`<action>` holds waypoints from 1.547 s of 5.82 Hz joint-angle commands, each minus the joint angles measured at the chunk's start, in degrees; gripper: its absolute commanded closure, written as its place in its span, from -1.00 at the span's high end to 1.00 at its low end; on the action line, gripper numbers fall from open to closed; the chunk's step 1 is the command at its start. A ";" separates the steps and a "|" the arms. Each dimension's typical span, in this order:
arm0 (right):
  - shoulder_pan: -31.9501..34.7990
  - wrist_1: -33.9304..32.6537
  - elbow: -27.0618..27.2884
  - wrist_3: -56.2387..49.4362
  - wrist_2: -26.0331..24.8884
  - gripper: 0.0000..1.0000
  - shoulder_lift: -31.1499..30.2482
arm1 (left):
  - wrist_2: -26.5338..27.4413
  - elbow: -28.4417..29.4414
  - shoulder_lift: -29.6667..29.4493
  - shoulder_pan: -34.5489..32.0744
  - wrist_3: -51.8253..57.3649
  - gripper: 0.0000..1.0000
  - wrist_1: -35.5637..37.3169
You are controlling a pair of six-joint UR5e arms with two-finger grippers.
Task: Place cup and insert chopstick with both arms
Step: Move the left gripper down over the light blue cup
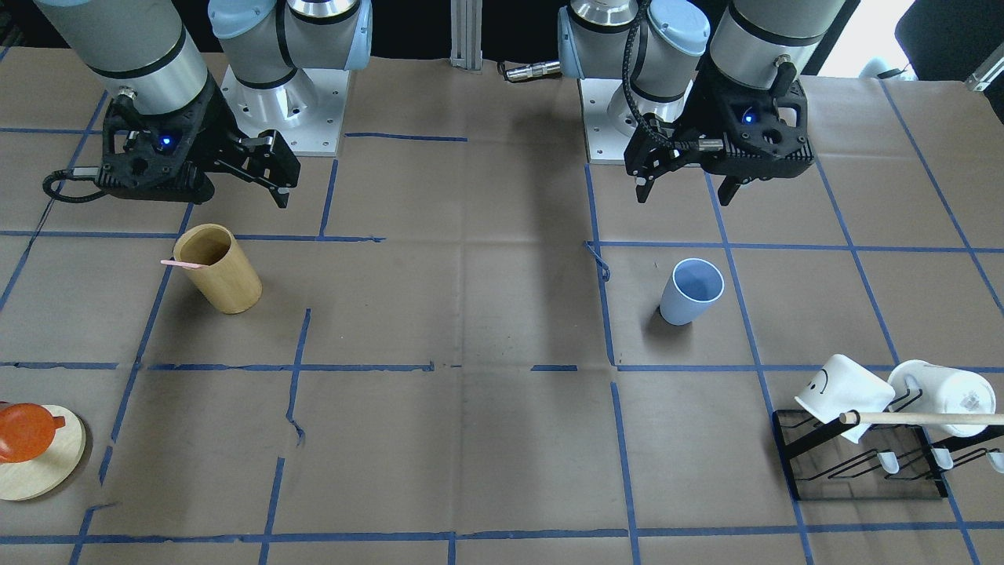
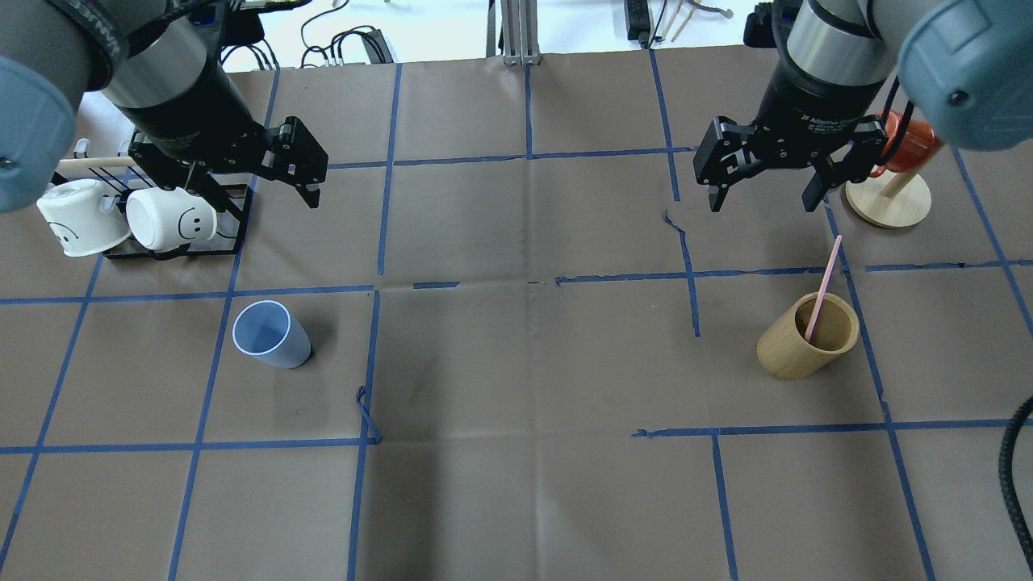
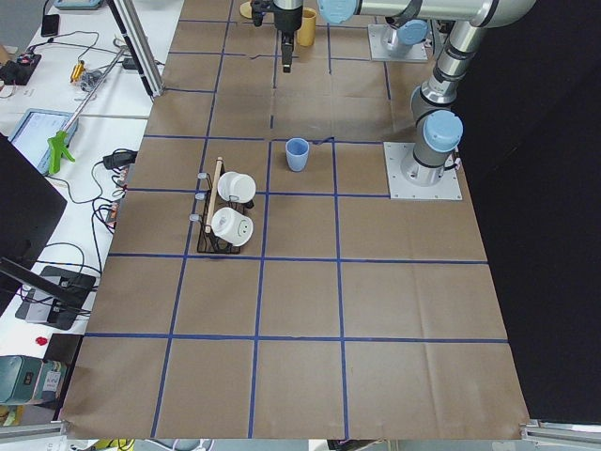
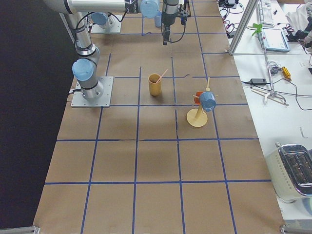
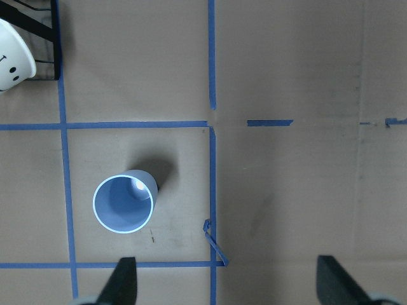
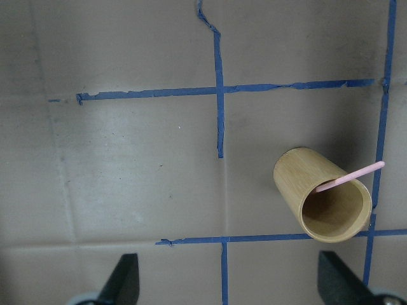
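The pale blue cup (image 1: 690, 292) stands upright and empty on the brown paper; it also shows in the overhead view (image 2: 270, 335) and the left wrist view (image 5: 125, 202). My left gripper (image 1: 684, 192) hangs open and empty above and behind it. A pink chopstick (image 2: 823, 286) leans inside the tan bamboo cup (image 2: 807, 337), its top end sticking out over the rim; both also show in the right wrist view, the chopstick (image 6: 353, 178) in the bamboo cup (image 6: 324, 203). My right gripper (image 2: 763, 202) is open and empty, high above the table beyond the bamboo cup.
A black wire rack (image 2: 234, 218) with two white mugs (image 2: 169, 219) and a wooden dowel (image 1: 925, 418) sits in front of my left arm. A round wooden mug stand (image 2: 888, 202) with an orange cup (image 2: 908, 145) stands well away from my right gripper.
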 commanded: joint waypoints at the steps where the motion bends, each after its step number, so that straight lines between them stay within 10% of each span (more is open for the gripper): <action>1: 0.00 -0.01 0.00 -0.02 -0.09 1.00 0.00 | 0.27 1.16 -1.33 0.03 -0.08 0.98 -0.59; 7: -0.09 -0.01 0.00 -0.11 -0.17 1.00 0.09 | 0.80 -1.37 -1.51 2.21 0.88 0.98 -0.59; 9: -0.18 -0.09 0.09 -0.46 -0.17 1.00 0.09 | 0.36 -10.82 -2.48 8.96 9.78 0.98 7.08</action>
